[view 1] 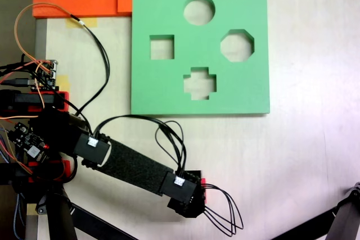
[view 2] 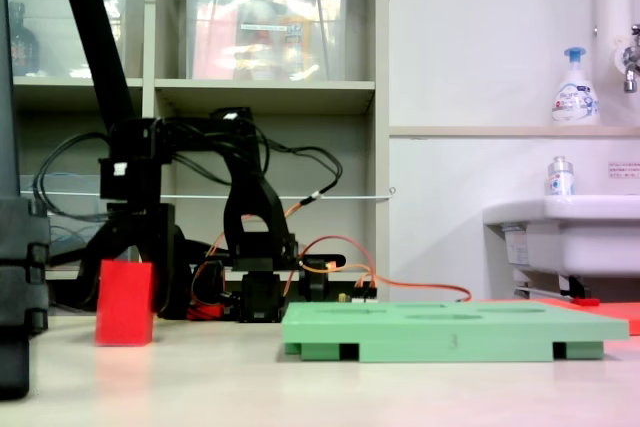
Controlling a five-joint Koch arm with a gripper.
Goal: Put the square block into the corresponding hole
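Your hand [view 1: 198,195] sits low over the square block [view 2: 125,302], but its fingers are hidden under the wrist housing in the top-down fixed view and behind the block in the side-on one, so you cannot tell whether they are apart or clamped. That red cube appears to rest on the bench [view 1: 304,161], well apart from the green foam board [view 1: 169,91]; from above just a red sliver shows beside the wrist. The corresponding hole [view 1: 162,47] lies on the board's left side as seen from above, with the cross-shaped cut-out [view 1: 199,83] below it to the right and the round cut-out [view 1: 199,10] above.

Watch the grasp: an off-centre pinch would probably twist the cube, and its corners would then catch on the straight edges. The looping cables [view 1: 169,133] might also drag across the board.
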